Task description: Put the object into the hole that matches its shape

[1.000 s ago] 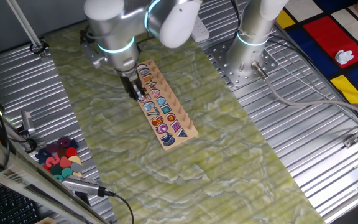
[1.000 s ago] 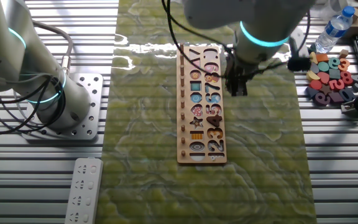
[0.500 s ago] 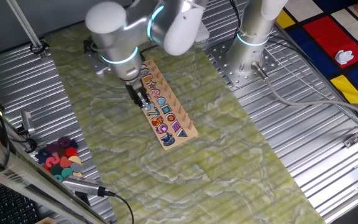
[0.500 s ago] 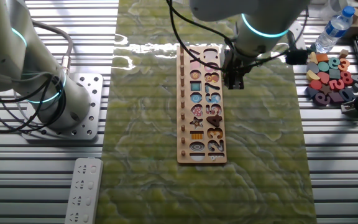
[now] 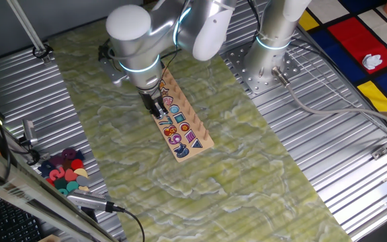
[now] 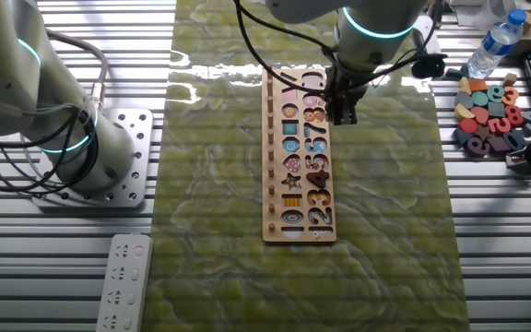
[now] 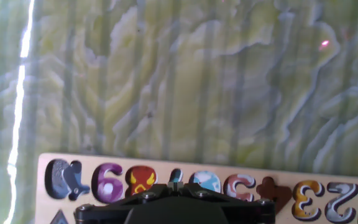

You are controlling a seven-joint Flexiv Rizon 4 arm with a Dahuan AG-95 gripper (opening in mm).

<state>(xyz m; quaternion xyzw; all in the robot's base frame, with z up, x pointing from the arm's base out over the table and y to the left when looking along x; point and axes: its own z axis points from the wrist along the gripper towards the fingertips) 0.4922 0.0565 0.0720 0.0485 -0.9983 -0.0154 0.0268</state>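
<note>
The wooden shape board point(image 5: 205, 142) lies on the green mat, with most of its number and shape slots empty. It also shows in the other fixed view point(image 6: 267, 232) and along the bottom of the hand view point(image 7: 42, 167). My gripper point(image 5: 155, 109) hangs low over the board's number column near its far end point(image 6: 342, 114). In the hand view the gripper point(image 7: 176, 184) has its jaws drawn together with nothing between them.
A heap of pink, teal and yellow loose pieces point(image 5: 64, 171) lies off the mat on the metal table point(image 6: 487, 115). A water bottle point(image 6: 492, 44) stands behind the heap. A second arm's base point(image 6: 72, 138) and a remote point(image 6: 125, 281) are on the other side.
My gripper has moved from beside the board's edge inward over the number column and a little toward the board's far end. The jaws have stayed shut.
</note>
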